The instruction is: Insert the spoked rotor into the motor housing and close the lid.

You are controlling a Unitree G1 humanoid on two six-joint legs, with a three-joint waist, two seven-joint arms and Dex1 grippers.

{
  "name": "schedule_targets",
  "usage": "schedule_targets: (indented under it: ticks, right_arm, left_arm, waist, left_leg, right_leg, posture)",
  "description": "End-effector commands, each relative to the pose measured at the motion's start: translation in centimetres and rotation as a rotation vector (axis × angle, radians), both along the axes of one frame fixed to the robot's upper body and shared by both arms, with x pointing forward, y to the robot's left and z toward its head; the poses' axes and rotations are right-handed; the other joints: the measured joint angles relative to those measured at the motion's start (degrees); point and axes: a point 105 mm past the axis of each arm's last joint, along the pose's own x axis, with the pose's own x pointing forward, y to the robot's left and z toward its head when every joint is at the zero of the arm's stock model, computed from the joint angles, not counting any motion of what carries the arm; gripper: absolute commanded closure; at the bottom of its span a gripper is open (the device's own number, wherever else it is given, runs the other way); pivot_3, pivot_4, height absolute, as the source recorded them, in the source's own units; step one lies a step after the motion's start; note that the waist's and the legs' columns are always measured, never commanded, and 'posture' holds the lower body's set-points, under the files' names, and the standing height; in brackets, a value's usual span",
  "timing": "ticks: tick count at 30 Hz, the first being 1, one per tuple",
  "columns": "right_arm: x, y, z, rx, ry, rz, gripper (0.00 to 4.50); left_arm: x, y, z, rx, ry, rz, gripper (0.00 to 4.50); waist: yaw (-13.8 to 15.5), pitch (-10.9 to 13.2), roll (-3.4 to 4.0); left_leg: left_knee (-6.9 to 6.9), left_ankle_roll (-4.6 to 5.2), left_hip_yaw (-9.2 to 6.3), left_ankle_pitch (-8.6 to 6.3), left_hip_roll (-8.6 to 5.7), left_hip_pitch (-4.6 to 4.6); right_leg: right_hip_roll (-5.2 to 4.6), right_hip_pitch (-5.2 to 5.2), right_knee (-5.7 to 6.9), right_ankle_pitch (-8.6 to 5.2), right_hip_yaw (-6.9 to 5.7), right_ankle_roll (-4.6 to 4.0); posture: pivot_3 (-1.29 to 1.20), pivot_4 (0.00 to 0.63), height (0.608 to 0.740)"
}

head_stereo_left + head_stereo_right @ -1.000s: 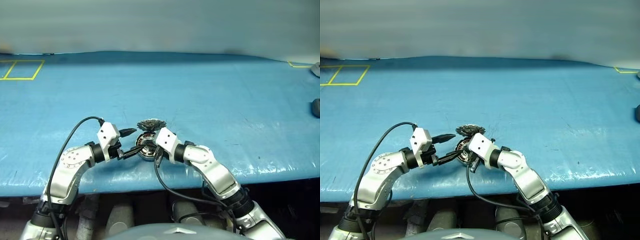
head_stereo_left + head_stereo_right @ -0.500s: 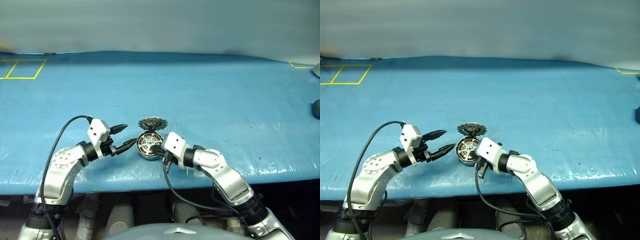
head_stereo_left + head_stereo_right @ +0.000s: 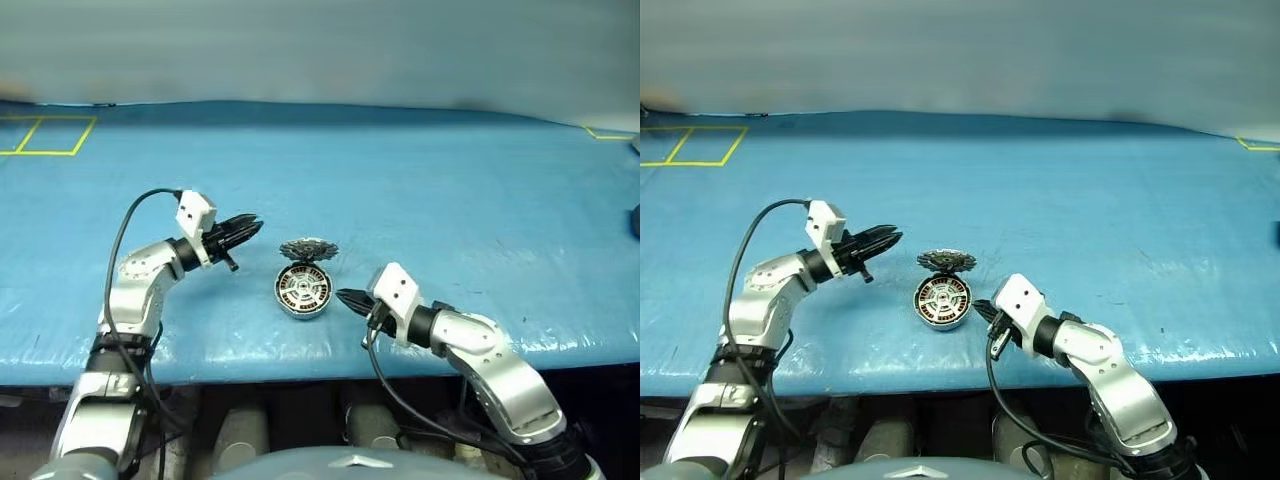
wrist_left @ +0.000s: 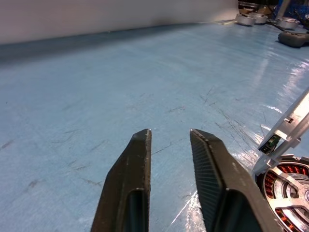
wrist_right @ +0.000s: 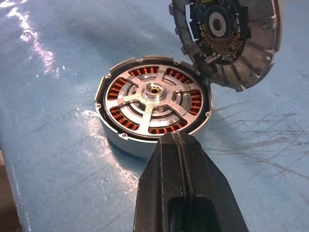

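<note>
- The left gripper (image 3: 250, 226) is hovering off to the left of the motor housing (image 3: 303, 291), fingers (image 4: 130, 183) nearly together, grasping nothing
- The right gripper (image 3: 346, 297) is pinched closed and empty, pointing at the housing just beside it
- The spoked rotor (image 5: 153, 98) is sitting flat inside the housing on the blue table (image 3: 450, 200)
- The lid (image 5: 227, 38) is standing open, hinged at the far edge
</note>
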Motion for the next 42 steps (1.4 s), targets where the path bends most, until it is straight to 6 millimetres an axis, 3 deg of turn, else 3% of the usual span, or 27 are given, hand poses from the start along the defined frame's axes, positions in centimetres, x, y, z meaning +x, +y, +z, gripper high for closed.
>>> schedule_targets:
  ticks: [1, 3, 6, 10, 13, 19, 30, 42]
  right_arm:
    - [-1.5, 0.5, 1.4, 0.024, -0.002, 0.078, 4.50]
    - [-1.8, 0.3, 1.4, 0.000, -0.007, 0.084, 4.50]
    - [-1.7, -0.3, 1.3, -0.011, -0.012, 0.039, 4.50]
    - [-1.6, -1.0, 1.4, -0.001, -0.038, -0.039, 4.50]
    - [-1.2, -3.1, 0.7, -0.010, -0.066, -0.183, 4.50]
    - [-2.6, -3.6, 0.1, 0.031, -0.050, -0.240, 4.50]
    - [-2.0, -3.8, -0.3, 0.005, -0.072, -0.274, 4.50]
    - [-1.3, -3.5, -0.4, -0.021, -0.083, -0.257, 4.50]
  left_arm:
    - [0.6, -3.4, 2.8, 0.050, -0.133, -0.147, 4.49]
    - [0.7, -5.1, 4.3, 0.054, -0.175, -0.241, 4.49]
    - [0.0, -7.3, 4.8, 0.120, -0.201, -0.400, 4.49]
    - [-1.0, -8.9, 3.6, 0.211, -0.183, -0.538, 4.49]
    - [-1.8, -9.5, 1.9, 0.276, -0.155, -0.615, 4.49]
    - [-2.3, -9.4, 0.6, 0.301, -0.111, -0.660, 4.49]
    - [-4.8, -9.0, 0.3, 0.345, -0.103, -0.792, 4.49]
    - [-7.5, -8.5, -1.9, 0.397, -0.063, -0.829, 4.49]
  waist:
    - [0.2, 0.0, -0.02]
    - [0.3, 0.0, -0.02]
    - [0.1, 0.0, -0.01]
    - [-0.1, 0.0, 0.01]
    - [0.0, 0.0, 0.00]
    - [0.1, 0.0, 0.00]
    - [0.1, 0.0, 0.01]
    - [0.2, 0.0, 0.01]
  left_leg:
    - [0.01, 0.00, -0.01, 0.00, -0.01, -0.02]
    - [0.06, 0.01, -0.03, 0.00, -0.02, -0.11]
    - [0.08, 0.01, -0.02, 0.00, -0.02, -0.12]
    - [0.02, 0.02, -0.04, -0.01, 0.00, -0.09]
    - [0.02, 0.03, -0.06, -0.02, 0.00, -0.13]
    - [0.12, 0.05, -0.04, -0.02, -0.01, -0.13]
    - [0.16, 0.04, -0.04, -0.01, 0.00, -0.03]
    - [0.16, 0.06, -0.04, -0.02, 0.01, -0.04]
  right_leg:
    - [0.00, 0.00, -0.01, 0.02, 0.00, -0.03]
    - [0.00, -0.02, -0.04, 0.11, -0.01, -0.12]
    - [0.01, -0.03, -0.07, 0.11, 0.01, -0.10]
    - [0.05, -0.03, -0.06, 0.08, 0.01, -0.15]
    - [0.05, -0.06, -0.06, 0.07, 0.01, -0.13]
    - [0.02, -0.02, -0.03, -0.05, 0.01, 0.06]
    - [0.04, 0.03, 0.09, -0.06, 0.04, 0.11]
    - [0.03, 0.03, 0.08, -0.10, 0.02, 0.05]
  posture:
    - [0.00, 0.150, 0.740]
    - [0.00, 0.150, 0.740]
    - [0.00, 0.150, 0.740]
    - [0.00, 0.150, 0.740]
    - [0.00, 0.150, 0.740]
    - [0.00, 0.150, 0.740]
    - [0.00, 0.150, 0.740]
    - [0.00, 0.150, 0.740]
